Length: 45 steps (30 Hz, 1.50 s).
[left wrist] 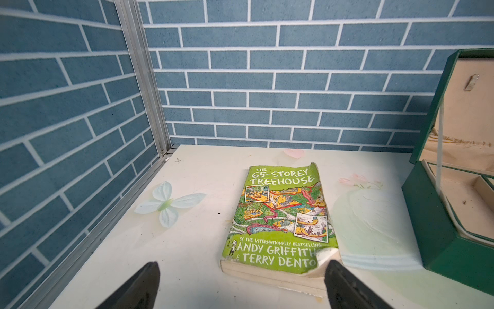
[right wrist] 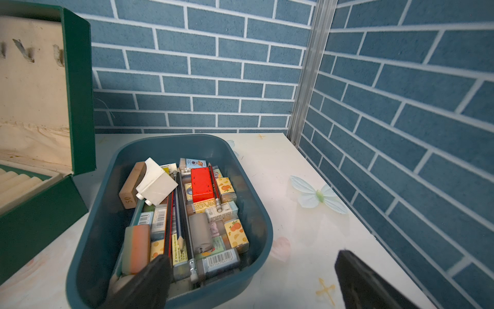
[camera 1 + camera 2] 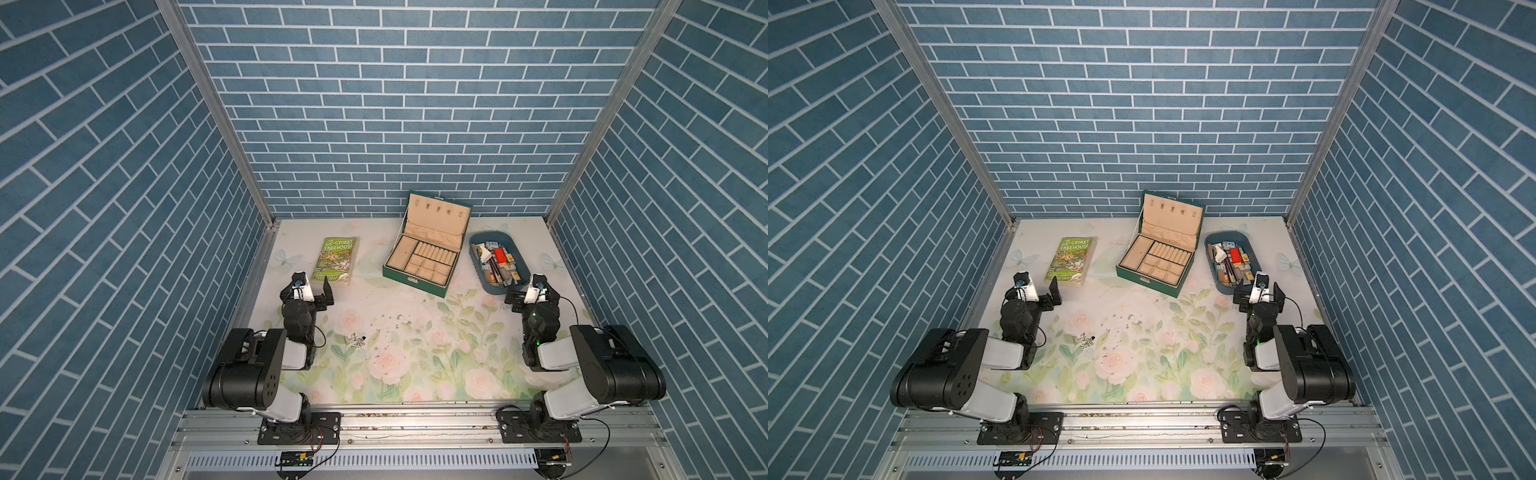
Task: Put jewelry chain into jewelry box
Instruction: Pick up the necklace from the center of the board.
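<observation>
1. Left wrist view first: the left pincer (image 1: pixel 240 283) stood spread wide with nothing between its fingers (image 1: pixel 144 283). Just ahead of it lay the green book (image 1: pixel 280 214), which was not our target.
2. In a top view we found the jewelry chain (image 3: pixel 354 340) in a small heap on the flowered table (image 3: pixel 374 299). It sat behind the left pincer, back toward that arm's base and a little to its inner side. Nothing touched it.
3. The jewelry box (image 3: pixel 411 282) stood lid-up, ahead of the left pincer and off to its inner side, roughly between the two pincers. We saw no chain in its beige compartments.
4. The right pincer (image 2: pixel 256 281) was also spread wide and holding nothing, with one finger over the near end of the blue tray (image 2: pixel 264 222) and the other beside it. The chain lay well apart from it.
5. We judged that nothing was done yet. Reaching back for the chain, pinching it, carrying it forward and dropping it in a compartment were all left. The left pincer looked better placed for that.
</observation>
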{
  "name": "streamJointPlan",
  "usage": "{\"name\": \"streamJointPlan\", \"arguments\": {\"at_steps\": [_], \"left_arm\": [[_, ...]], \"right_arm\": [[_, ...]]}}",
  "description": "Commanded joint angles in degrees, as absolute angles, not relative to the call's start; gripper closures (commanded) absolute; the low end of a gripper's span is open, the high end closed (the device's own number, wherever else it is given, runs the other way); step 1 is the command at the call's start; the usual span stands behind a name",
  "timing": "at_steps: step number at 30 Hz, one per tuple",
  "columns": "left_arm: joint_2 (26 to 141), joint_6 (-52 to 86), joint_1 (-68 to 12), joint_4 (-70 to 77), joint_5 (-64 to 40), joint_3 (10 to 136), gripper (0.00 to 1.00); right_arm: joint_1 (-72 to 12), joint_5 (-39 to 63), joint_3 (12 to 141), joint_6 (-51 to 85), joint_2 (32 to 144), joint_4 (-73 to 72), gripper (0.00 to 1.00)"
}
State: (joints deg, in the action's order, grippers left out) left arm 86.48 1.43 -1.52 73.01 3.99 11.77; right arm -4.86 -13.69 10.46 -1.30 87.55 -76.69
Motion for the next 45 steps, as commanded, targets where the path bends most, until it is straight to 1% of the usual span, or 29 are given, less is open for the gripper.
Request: {"name": "streamJointPlan", "arguments": {"at_steps": [1, 5, 7, 8, 11, 13, 15, 17, 19, 20, 21, 23, 25, 26, 29, 32, 34, 38, 43, 45], "left_arm": [[86.66, 0.73, -1.67, 72.86, 4.22, 12.40, 0.00], [86.70, 0.79, -1.67, 72.77, 4.17, 12.40, 0.01], [85.87, 0.60, -1.79, 72.68, 4.25, 12.32, 0.00], [84.18, 0.14, -2.32, 70.13, 4.99, 12.79, 0.00], [78.02, -0.99, -5.86, 57.34, 14.14, 17.78, 0.01], [74.71, 1.11, -7.56, 53.38, 21.00, 19.52, 0.01], [71.38, 10.03, -7.65, 42.11, 28.58, 23.87, 0.00], [69.79, 19.80, -7.56, 26.99, 32.21, 30.81, 0.00], [70.04, 27.62, -7.47, 10.52, 31.17, 38.41, 0.00], [70.19, 31.62, -7.43, 3.89, 30.55, 41.44, 0.00], [69.78, 36.07, -7.39, -0.70, 29.22, 43.13, 0.00], [67.34, 39.19, -7.39, -4.57, 23.66, 43.05, 0.01], [64.40, 43.83, -7.38, -8.52, 19.27, 41.69, 0.00], [63.09, 45.41, -7.50, -10.07, 16.95, 40.37, 0.00], [59.12, 48.96, -8.91, -13.73, 13.48, 35.93, 0.00], [56.78, 51.33, -12.37, -18.71, 15.48, 33.54, 0.00], [55.58, 52.71, -15.41, -21.47, 16.93, 31.99, 0.00], [53.54, 54.35, -18.98, -21.72, 14.90, 28.86, 0.01], [56.15, 56.83, -22.64, -23.36, 15.56, 28.12, 0.01], [58.15, 57.52, -24.23, -23.85, 16.51, 28.59, 0.03]], "right_arm": [[-4.84, -13.71, 10.81, -0.44, 87.72, -77.01, 0.00], [-4.68, -13.55, 11.47, -0.08, 87.48, -75.80, 0.00], [-3.34, -9.03, 12.11, -0.34, 86.33, -73.19, 0.00], [-3.62, -8.37, 12.26, -1.05, 85.09, -72.31, 0.00], [-6.72, -13.18, 16.89, -3.33, 78.02, -59.85, 0.00], [-8.12, -13.89, 17.89, -3.66, 74.73, -57.55, 0.00], [-9.52, -14.94, 19.02, -2.53, 71.71, -55.15, 0.00], [-9.84, -15.39, 22.15, 5.64, 69.14, -46.90, 0.00], [-9.84, -16.73, 25.51, 19.97, 67.44, -37.75, 0.00], [-9.72, -15.51, 26.69, 24.01, 66.89, -34.25, 0.00], [-9.67, -10.64, 27.70, 24.51, 66.25, -32.44, 0.00], [-9.74, -4.41, 27.20, 28.91, 64.76, -33.33, 0.00], [-9.91, -3.90, 24.58, 36.67, 63.29, -34.93, 0.00], [-10.21, -4.12, 24.72, 38.49, 62.91, -32.89, 0.00], [-13.72, -5.40, 29.61, 36.09, 64.46, -18.51, 0.00], [-19.97, -8.67, 30.45, 33.09, 65.34, -11.67, 0.00], [-24.73, -11.08, 29.81, 32.10, 64.87, -9.59, 0.00], [-33.11, -14.18, 28.95, 29.70, 64.83, -7.62, 0.00], [-41.32, -15.66, 29.72, 25.48, 67.34, -6.83, 0.04], [-44.35, -16.48, 30.70, 23.17, 68.75, -6.90, 0.05]]}}
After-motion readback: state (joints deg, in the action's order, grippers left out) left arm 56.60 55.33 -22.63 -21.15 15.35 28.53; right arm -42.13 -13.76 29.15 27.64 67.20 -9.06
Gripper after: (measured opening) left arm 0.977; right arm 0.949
